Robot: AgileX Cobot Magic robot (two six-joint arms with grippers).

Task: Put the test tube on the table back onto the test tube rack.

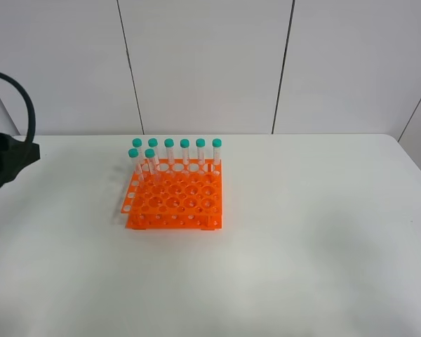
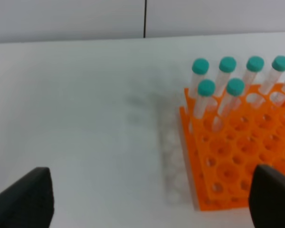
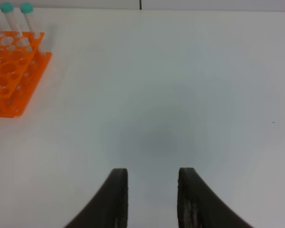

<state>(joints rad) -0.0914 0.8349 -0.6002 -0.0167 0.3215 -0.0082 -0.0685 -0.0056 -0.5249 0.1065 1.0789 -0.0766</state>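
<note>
An orange test tube rack (image 1: 174, 199) stands near the middle of a white counter (image 1: 316, 232), slightly toward nine o'clock in the high view; eight clear tubes with teal caps stand upright in it, six in the back row (image 1: 184, 156) at the rack's twelve o'clock edge and two more (image 1: 142, 165) just in front of them at the ten o'clock corner; the remaining holes are open. No test tube lying on the counter can be made out in any view, so which of the racked tubes is the task's own cannot be told. The left end effector (image 2: 147, 199) hangs above the counter at the rack's nine o'clock side, its dark fingers (image 2: 26, 199) spread wide and gripping nothing; its arm and cable (image 1: 7, 151) show at the high view's nine o'clock edge. The right end effector (image 3: 152, 199) hovers over bare counter well apart from the rack, its two dark fingers (image 3: 116, 202) drawn to a narrow gap with nothing between them. A panelled white wall (image 1: 210, 63) backs the counter at twelve o'clock; nothing stands between either end effector and the rack.
</note>
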